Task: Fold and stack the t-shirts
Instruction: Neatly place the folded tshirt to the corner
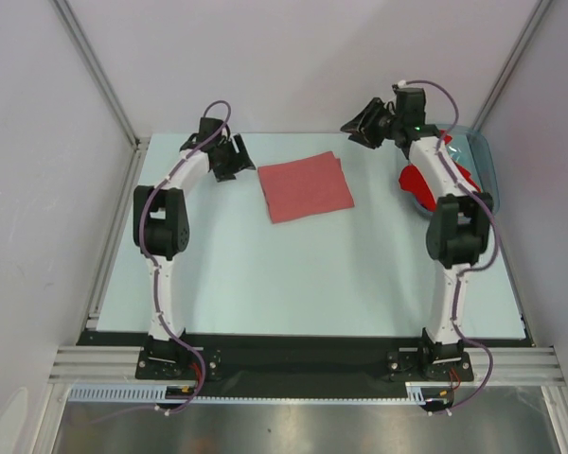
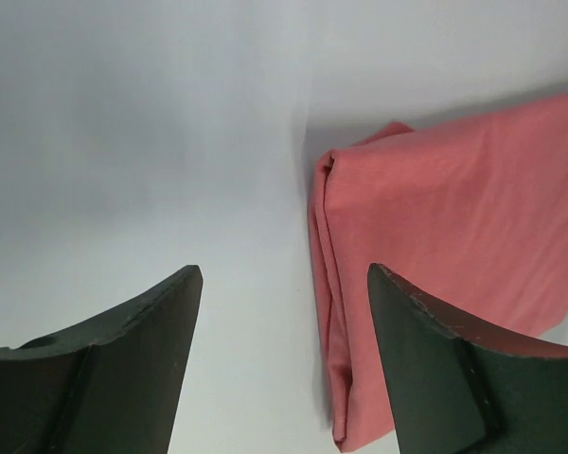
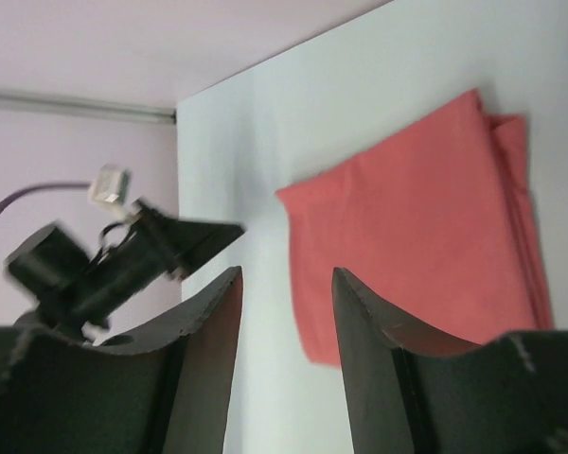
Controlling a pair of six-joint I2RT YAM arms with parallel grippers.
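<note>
A salmon-pink t-shirt (image 1: 305,186) lies folded into a flat rectangle at the back middle of the table. It also shows in the left wrist view (image 2: 445,246) and the right wrist view (image 3: 417,246). My left gripper (image 1: 235,156) is open and empty, just left of the folded shirt's edge. My right gripper (image 1: 362,124) is open and empty, raised above the table to the right of the shirt. A brighter red t-shirt (image 1: 426,180) lies bunched in the bin at the right, partly hidden by the right arm.
A translucent blue-grey plastic bin (image 1: 483,156) stands at the back right edge of the table (image 1: 312,274). Grey walls close in the back and sides. The left gripper (image 3: 123,255) shows in the right wrist view.
</note>
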